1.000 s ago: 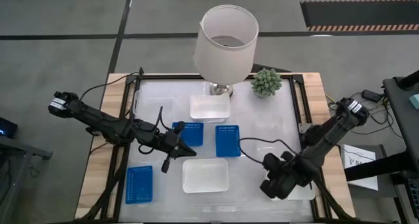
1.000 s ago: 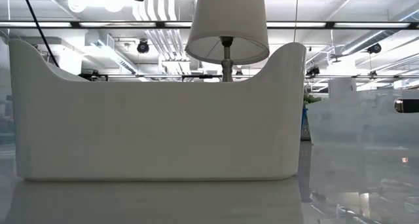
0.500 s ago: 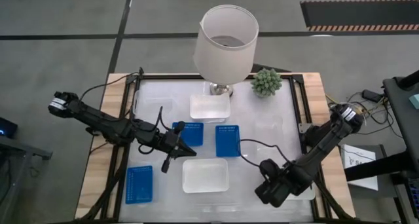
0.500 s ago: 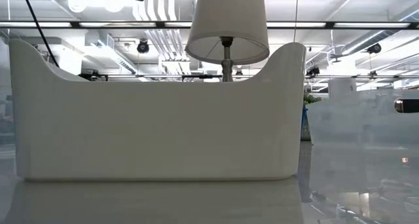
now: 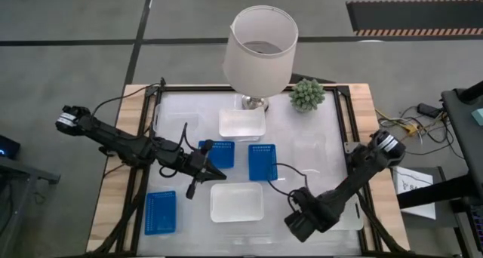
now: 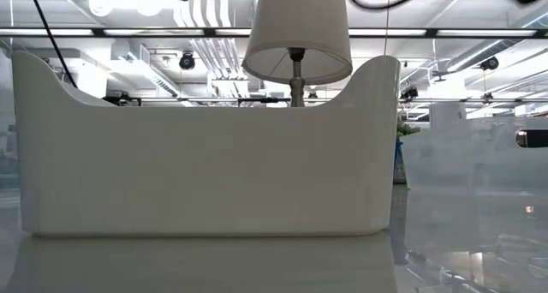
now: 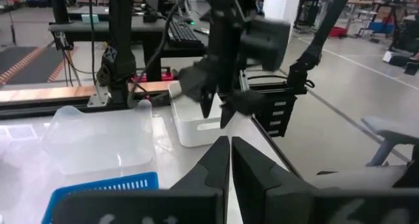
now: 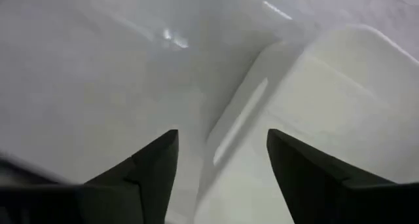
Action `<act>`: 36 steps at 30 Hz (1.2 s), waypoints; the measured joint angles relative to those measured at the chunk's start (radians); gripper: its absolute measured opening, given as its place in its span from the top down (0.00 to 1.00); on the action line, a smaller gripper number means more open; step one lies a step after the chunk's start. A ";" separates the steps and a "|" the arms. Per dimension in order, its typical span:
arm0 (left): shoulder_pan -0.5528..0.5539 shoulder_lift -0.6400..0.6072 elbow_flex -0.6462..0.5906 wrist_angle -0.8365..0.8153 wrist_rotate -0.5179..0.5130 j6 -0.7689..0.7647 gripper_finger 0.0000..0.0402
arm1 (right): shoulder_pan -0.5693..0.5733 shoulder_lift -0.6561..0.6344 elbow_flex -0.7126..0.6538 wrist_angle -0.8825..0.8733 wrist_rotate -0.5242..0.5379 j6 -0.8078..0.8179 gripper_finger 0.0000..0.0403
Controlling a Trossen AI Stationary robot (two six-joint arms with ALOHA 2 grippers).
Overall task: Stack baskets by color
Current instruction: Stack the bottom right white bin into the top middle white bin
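Three blue baskets [image 5: 219, 154] [image 5: 263, 161] [image 5: 160, 213] and three white baskets [image 5: 242, 124] [image 5: 237, 202] [image 5: 353, 217] lie flat and apart on the table. The near white basket [image 6: 205, 147] fills the low view. My left gripper [image 5: 220, 170] [image 7: 230, 152] hangs shut above the table beside the middle-left blue basket. My right gripper [image 5: 296, 226] [image 8: 222, 165] points down, open, between the near white basket and the right one. In its wrist view a white basket's rim [image 8: 243, 122] lies below the gap, clear of both fingers. The left wrist view shows this gripper [image 7: 216, 109] before the right white basket [image 7: 196, 126].
A lamp with a white shade [image 5: 260, 50] stands at the table's far middle, with a small succulent [image 5: 307, 94] to its right. A clear container [image 7: 98, 135] sits right of the blue baskets. Dark frame rails [image 5: 343, 122] run along the table's sides.
My right gripper has moved toward the table's left and near edges and come down, rolling at the wrist. Part of its arm now shows at the top of the low view. The baskets and my left gripper have kept still.
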 joint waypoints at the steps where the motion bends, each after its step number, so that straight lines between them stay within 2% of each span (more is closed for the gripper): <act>1: 0.000 0.000 0.000 0.000 0.000 0.006 1.00 | -0.006 0.015 0.000 0.000 0.000 0.000 0.47; 6: 0.000 0.000 0.000 0.004 0.000 0.008 1.00 | -0.020 0.060 0.013 0.003 -0.008 -0.001 0.60; 15: 0.000 0.000 0.000 0.002 0.000 0.009 1.00 | -0.018 0.064 0.047 0.017 -0.010 0.033 0.95; 19: 0.000 0.000 -0.001 0.001 0.000 0.009 1.00 | -0.016 0.064 0.077 0.022 -0.009 0.021 0.97; 28: 0.000 0.000 -0.002 0.029 0.000 0.009 1.00 | 0.003 0.051 0.177 0.022 -0.053 -0.149 0.98; 33: 0.000 0.000 -0.002 0.062 0.000 0.014 1.00 | 0.042 0.051 0.237 0.021 -0.052 -0.368 0.98; 36: -0.001 0.004 -0.002 0.065 0.022 0.077 1.00 | 0.079 0.051 0.269 0.017 -0.037 -0.514 0.98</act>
